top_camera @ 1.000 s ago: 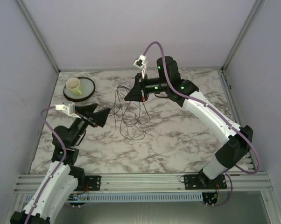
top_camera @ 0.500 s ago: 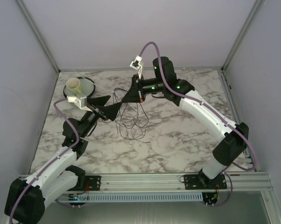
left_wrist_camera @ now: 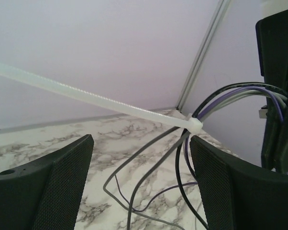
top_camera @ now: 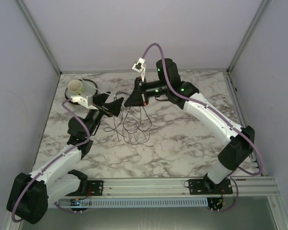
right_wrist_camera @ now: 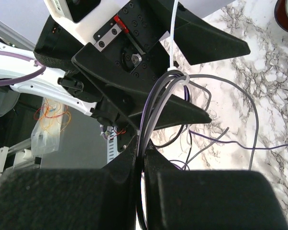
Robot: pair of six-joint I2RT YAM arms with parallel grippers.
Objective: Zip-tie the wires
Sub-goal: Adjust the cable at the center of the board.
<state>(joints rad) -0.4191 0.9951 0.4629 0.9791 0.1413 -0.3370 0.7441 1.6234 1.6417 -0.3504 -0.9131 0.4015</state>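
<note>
The wires (top_camera: 134,125) are thin grey, black and purple strands hanging in loose loops onto the marble table (top_camera: 182,139). My right gripper (top_camera: 133,99) holds them up as a bundle. In the right wrist view that gripper (right_wrist_camera: 145,149) is shut on the bundle of wires (right_wrist_camera: 156,100). A white zip tie (left_wrist_camera: 96,99) is looped round the bundle, its head (left_wrist_camera: 194,124) against the strands and its long tail running up to the left. My left gripper (left_wrist_camera: 141,143) is open just below the tie's head. Only the hanging wires (left_wrist_camera: 149,177) show between its fingers (left_wrist_camera: 62,177).
A pale cup (top_camera: 76,86) stands on a dark round plate (top_camera: 89,85) at the table's back left, close behind the left wrist. Grey enclosure walls stand round the table. Aluminium rails (top_camera: 144,184) with both arm bases run along the near edge.
My left arm has reached forward and to the right, bringing its gripper up beside the held bundle, and its jaws have narrowed a little. The right gripper shifted slightly left, still shut on the wires.
</note>
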